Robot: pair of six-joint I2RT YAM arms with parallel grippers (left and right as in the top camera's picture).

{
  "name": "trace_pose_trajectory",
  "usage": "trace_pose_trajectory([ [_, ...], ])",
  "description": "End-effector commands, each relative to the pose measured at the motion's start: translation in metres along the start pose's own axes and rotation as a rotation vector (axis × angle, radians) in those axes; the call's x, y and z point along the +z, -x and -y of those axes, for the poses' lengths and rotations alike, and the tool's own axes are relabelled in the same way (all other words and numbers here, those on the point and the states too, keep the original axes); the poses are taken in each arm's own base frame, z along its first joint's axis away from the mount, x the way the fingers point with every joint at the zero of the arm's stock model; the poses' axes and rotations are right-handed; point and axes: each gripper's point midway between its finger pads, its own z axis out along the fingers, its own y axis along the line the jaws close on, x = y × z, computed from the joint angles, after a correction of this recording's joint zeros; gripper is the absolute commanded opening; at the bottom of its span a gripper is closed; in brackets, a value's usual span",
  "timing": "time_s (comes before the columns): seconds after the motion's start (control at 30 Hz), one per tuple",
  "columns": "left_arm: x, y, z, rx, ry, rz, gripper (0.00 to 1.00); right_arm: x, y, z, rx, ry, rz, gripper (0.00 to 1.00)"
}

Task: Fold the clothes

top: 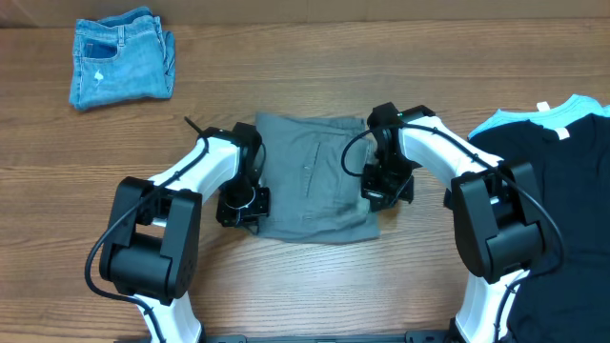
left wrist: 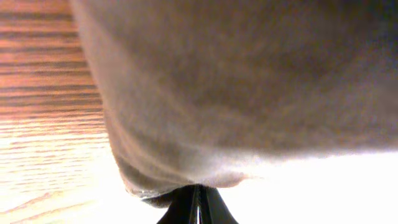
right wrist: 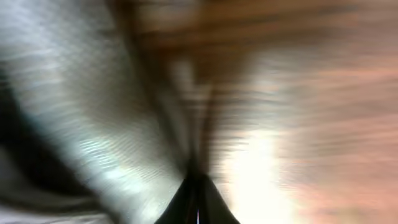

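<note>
The grey shorts (top: 310, 181) lie flat in the middle of the desk (top: 381, 57), between the arms. The left hand (top: 245, 208) pinches their left edge, fingers closed on the cloth. The right hand (top: 385, 187) grips the right edge likewise, though its wrist view is blurred.

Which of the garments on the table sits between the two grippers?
The grey shorts at mid-table, with the left gripper and right gripper at their side edges. The blue denim shorts lie far left; the black garment and turquoise garment lie far right.
</note>
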Motion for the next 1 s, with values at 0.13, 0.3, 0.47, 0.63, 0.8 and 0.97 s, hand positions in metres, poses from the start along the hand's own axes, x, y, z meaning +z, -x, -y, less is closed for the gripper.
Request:
trace_pose_trajectory([
  [0.13,-0.047,0.012,-0.002,-0.040,0.035,0.160,0.04,-0.083,0.030,0.000,0.056,-0.030,0.263,0.04],
  [0.3,-0.112,0.021,0.017,0.014,-0.032,0.403,0.17,-0.138,0.038,-0.037,-0.090,0.136,0.382,0.25],
  [0.47,-0.128,0.042,0.029,0.039,-0.076,0.517,0.38,-0.134,0.051,-0.067,-0.183,0.261,0.393,0.34],
  [0.63,-0.109,0.064,0.031,0.036,-0.071,0.503,0.21,-0.114,0.062,-0.080,-0.191,0.301,0.349,0.26],
  [0.8,-0.070,0.097,0.033,0.030,-0.076,0.466,0.12,-0.079,0.073,-0.077,-0.159,0.264,0.275,0.19],
  [0.97,-0.034,0.109,0.017,-0.011,-0.045,0.392,0.04,-0.058,0.087,-0.062,-0.067,0.175,0.278,0.04],
])
